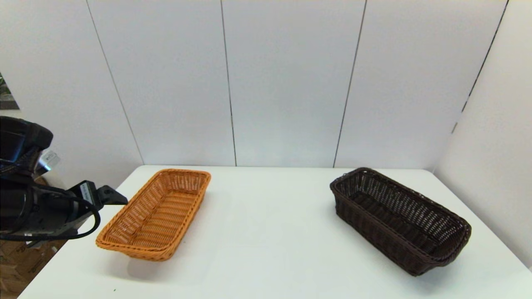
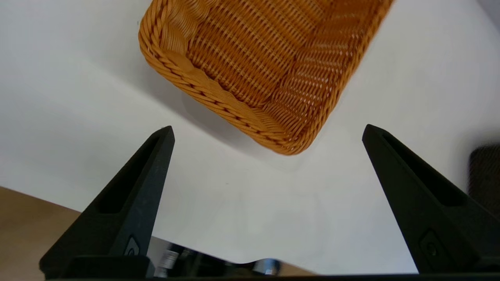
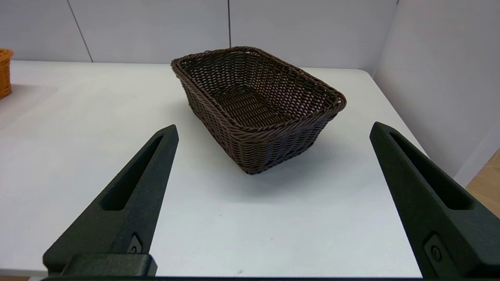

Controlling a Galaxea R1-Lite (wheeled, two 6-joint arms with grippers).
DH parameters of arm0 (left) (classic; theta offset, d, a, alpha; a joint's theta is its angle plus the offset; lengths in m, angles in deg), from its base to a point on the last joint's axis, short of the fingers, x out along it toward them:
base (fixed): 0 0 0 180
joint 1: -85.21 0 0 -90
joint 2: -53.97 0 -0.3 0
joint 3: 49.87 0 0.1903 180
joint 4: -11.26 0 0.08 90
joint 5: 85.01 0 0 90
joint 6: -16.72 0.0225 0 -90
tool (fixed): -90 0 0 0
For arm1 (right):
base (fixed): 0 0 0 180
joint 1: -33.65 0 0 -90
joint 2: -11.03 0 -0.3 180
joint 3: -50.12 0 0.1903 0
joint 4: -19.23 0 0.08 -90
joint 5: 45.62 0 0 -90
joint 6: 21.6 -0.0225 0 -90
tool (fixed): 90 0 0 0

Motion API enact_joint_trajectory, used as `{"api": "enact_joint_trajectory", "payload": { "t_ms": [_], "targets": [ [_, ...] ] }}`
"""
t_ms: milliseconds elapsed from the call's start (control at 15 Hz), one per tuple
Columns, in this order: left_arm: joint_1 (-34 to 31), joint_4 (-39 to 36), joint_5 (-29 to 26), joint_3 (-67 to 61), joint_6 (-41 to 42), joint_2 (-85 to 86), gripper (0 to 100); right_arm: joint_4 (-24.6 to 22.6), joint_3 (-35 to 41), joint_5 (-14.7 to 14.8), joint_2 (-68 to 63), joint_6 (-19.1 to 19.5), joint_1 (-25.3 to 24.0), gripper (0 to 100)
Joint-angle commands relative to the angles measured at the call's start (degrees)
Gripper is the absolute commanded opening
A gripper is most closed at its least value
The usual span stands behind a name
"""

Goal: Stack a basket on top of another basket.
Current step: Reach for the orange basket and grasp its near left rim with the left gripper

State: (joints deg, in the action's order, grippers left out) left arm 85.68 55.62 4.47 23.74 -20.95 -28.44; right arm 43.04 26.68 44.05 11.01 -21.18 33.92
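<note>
The orange-tan basket (image 1: 156, 214) lies on the left of the white table (image 1: 266, 249), its braided rim and one corner filling the left wrist view (image 2: 254, 58). My left gripper (image 1: 110, 196) hovers open just off that basket's left side, over the table's left edge; its own view shows the gripper (image 2: 267, 128) empty. The dark brown basket (image 1: 399, 218) sits on the right, angled. My right gripper (image 3: 273, 125) is out of the head view; it is open and empty, back near the table's front edge, facing the dark basket's (image 3: 256, 105) short end.
White wall panels close the back and the right side of the table. Cardboard boxes (image 1: 20, 257) stand on the floor past the table's left edge. A wide stretch of bare tabletop separates the two baskets.
</note>
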Motion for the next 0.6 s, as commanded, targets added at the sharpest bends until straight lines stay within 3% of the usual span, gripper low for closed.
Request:
{"api": "enact_joint_trajectory", "payload": {
  "t_ms": [67, 200, 600],
  "targets": [
    [0.2, -0.6, 6.6, -0.3, -12.6, -4.1, 100, 0.0, 0.1, 0.0, 0.0, 0.0, 0.0, 100],
    [0.3, -2.4, 11.1, -0.4, -16.9, -6.5, 100, 0.0, 0.0, 0.0, 0.0, 0.0, 0.0, 100],
    [0.7, -3.3, 11.1, -2.4, -23.8, -7.8, 100, 0.0, 0.0, 0.0, 0.0, 0.0, 0.0, 100]
  ]
}}
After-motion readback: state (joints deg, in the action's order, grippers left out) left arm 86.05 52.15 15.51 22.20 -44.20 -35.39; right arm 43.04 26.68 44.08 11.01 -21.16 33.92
